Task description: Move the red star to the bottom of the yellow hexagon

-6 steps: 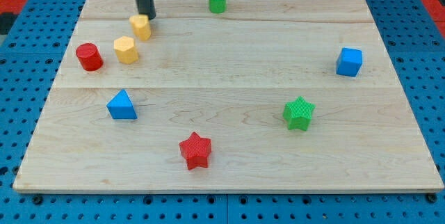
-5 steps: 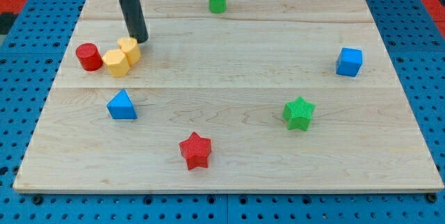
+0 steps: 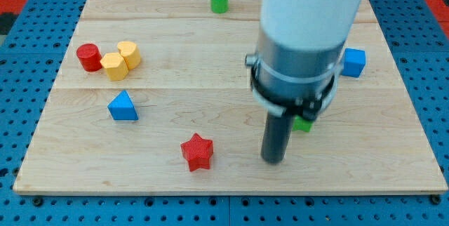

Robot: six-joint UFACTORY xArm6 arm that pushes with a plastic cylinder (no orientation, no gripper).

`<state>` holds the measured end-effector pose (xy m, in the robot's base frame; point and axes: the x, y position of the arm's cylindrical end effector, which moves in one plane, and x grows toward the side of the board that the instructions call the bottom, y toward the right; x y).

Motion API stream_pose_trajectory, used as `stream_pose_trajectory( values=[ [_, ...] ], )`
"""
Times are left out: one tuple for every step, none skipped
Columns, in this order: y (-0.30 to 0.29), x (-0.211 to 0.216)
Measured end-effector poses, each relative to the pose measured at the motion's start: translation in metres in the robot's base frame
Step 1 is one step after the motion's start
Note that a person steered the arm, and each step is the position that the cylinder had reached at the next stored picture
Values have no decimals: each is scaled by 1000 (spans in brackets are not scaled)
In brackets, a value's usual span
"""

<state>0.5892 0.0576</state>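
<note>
No jaws on this rig, just a rod holding nothing; the arm's body hides most of the green star [image 3: 303, 123], and the tip [image 3: 272, 161] sits on the worktop [image 3: 210, 78] near the red star [image 3: 197, 151], on its right. Target yellow hexagon [image 3: 114, 66] is well apart up-left, touching the second yellow block [image 3: 129, 54] and the red cylinder [image 3: 88, 57]. Risks: an off-centre push spins the star off-line, or the path clips the blue triangle [image 3: 123, 106] between.

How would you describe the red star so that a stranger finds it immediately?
Look at the wooden board, along its edge at the view's bottom. The red star lies there, left of my tip. It is the only red block with points; the red cylinder is round.
</note>
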Motion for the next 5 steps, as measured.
stream_pose_trajectory(
  values=[
    [-20, 13],
    [-88, -15],
    [-91, -15],
    [-90, -15],
    [-103, -20]
  ],
)
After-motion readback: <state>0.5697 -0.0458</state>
